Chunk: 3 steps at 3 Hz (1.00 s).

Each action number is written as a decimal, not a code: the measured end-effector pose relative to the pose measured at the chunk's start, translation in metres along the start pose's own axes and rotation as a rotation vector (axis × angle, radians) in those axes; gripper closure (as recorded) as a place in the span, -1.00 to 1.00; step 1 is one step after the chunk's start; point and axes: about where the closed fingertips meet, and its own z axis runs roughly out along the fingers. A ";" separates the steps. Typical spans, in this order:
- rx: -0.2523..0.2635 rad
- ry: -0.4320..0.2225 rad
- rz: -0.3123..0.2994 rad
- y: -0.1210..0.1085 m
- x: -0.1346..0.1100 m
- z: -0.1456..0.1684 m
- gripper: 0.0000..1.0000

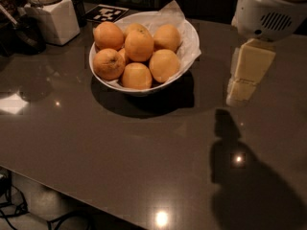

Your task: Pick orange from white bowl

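The orange [164, 65] lies in the white bowl [144, 88], on the side nearest the gripper [242, 87]. It touches the other oranges [139, 44] heaped with it, about seven showing in all. One of them, on the bowl's far side from the gripper, has a dark puckered dimple [109, 63]. Crumpled white paper lining [176, 14] rises above the rim between the fruit and the gripper.

The gripper hangs above the dark table [96, 147], apart from the bowl and off to its side, with bare tabletop between them. Whether it is clenched or released cannot be told, and it grasps nothing visible. Its shadow [225, 128] falls on the table just below it.

Well beyond the bowl from the gripper stand a white square-based jar [53, 19] and a black-and-white marker card [106, 13].
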 end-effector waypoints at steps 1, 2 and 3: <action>0.017 -0.021 0.000 -0.003 -0.003 -0.001 -1.00; 0.017 -0.021 0.000 -0.003 -0.003 -0.001 -1.00; 0.023 -0.049 -0.060 -0.011 -0.061 -0.005 -1.00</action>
